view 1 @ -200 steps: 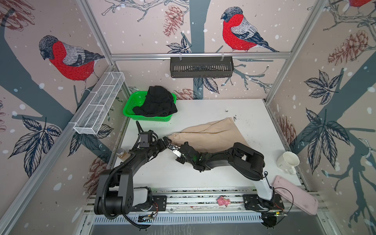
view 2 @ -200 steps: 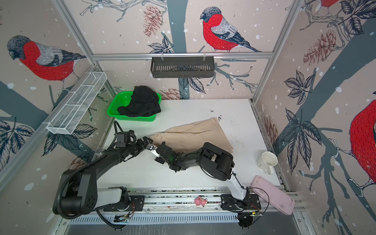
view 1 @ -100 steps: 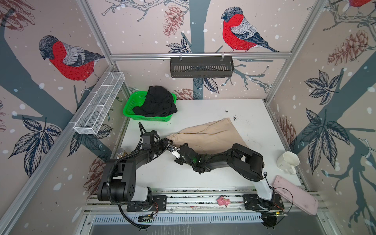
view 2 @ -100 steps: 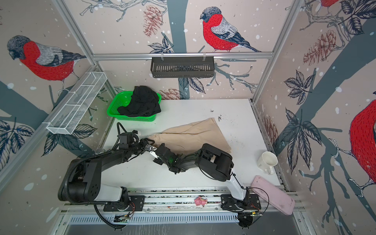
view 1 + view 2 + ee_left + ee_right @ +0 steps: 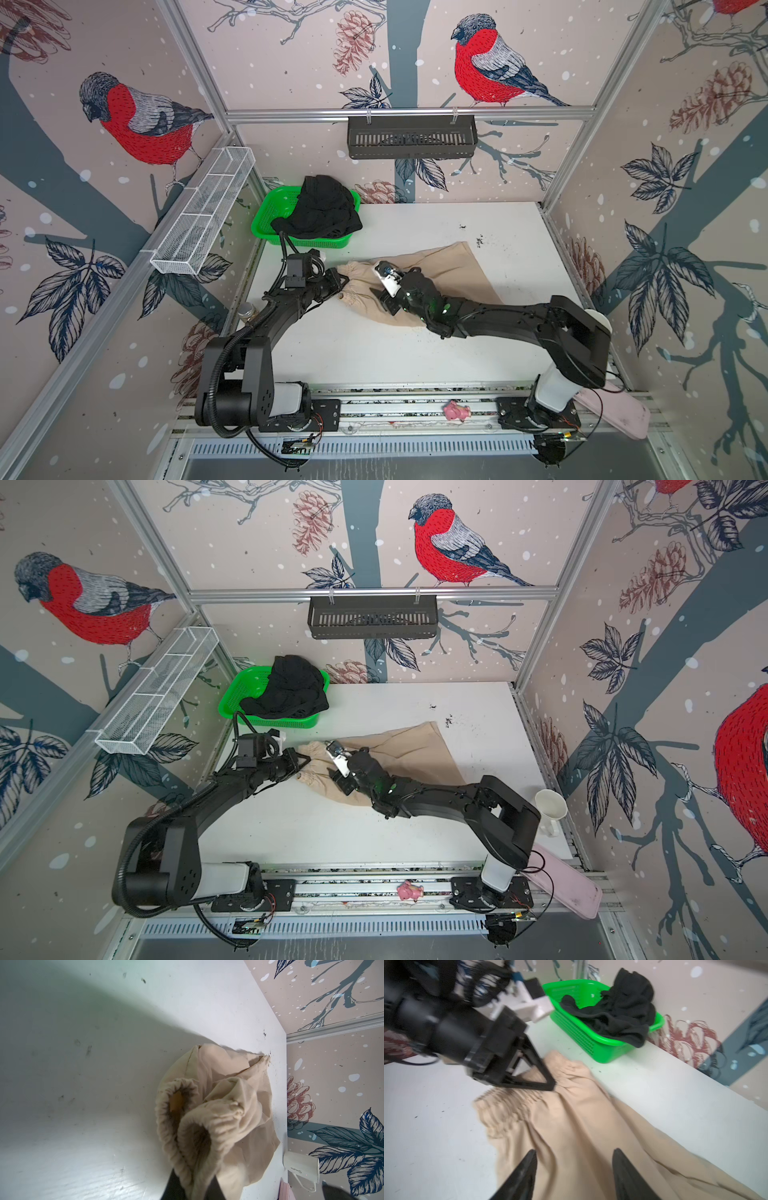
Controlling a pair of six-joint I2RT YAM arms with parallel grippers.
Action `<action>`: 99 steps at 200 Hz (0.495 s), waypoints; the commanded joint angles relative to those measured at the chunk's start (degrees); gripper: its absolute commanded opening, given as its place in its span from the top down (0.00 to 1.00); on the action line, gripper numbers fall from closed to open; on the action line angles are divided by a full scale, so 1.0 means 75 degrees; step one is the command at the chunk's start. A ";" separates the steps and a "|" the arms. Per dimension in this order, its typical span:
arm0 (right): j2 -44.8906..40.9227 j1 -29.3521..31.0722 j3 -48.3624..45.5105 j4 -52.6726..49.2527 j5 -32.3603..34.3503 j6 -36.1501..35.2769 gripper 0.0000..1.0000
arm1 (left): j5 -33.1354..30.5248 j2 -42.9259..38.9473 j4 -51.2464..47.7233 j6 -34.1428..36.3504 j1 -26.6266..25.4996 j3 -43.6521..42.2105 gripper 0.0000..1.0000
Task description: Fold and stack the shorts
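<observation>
The beige shorts (image 5: 440, 270) (image 5: 407, 746) lie across the middle of the white table, gathered waistband toward the left. My left gripper (image 5: 343, 282) (image 5: 305, 762) (image 5: 193, 1176) is shut on the bunched waistband (image 5: 187, 1126), and its closed tips (image 5: 553, 1085) also show in the right wrist view. My right gripper (image 5: 380, 299) (image 5: 334, 779) (image 5: 575, 1151) hovers open well above the beige cloth (image 5: 581, 1126) to the right of the waistband, with nothing between its fingers. The black shorts (image 5: 322, 210) (image 5: 291, 688) (image 5: 623, 1012) lie heaped in the green basket (image 5: 270, 212) (image 5: 581, 1039) at the back left.
A white mug (image 5: 550, 808) (image 5: 301, 1164) stands at the table's right edge, a pink pad (image 5: 615, 407) beside it. A white wire rack (image 5: 203, 212) hangs on the left wall, a black shelf (image 5: 411, 137) on the back wall. A small jar (image 5: 246, 311) sits by the left edge.
My left gripper has closed on the beige waistband. My right gripper has opened, let go of the cloth and drawn back a little to the right.
</observation>
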 commanded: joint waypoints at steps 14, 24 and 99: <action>-0.0330 -0.0303 -0.0633 -0.1617 -0.0213 0.0189 0.77 | 0.0158 -0.0309 -0.2365 0.0936 0.0314 0.0948 1.00; -0.0298 -0.0368 -0.0716 -0.1623 -0.0264 0.0215 0.89 | 0.0137 -0.0322 -0.2844 0.1166 0.0430 0.1281 1.00; 0.1749 0.0399 0.0108 -0.0901 -0.1732 0.0279 0.98 | -0.0378 0.0117 -0.4359 0.1868 0.0634 0.3013 1.00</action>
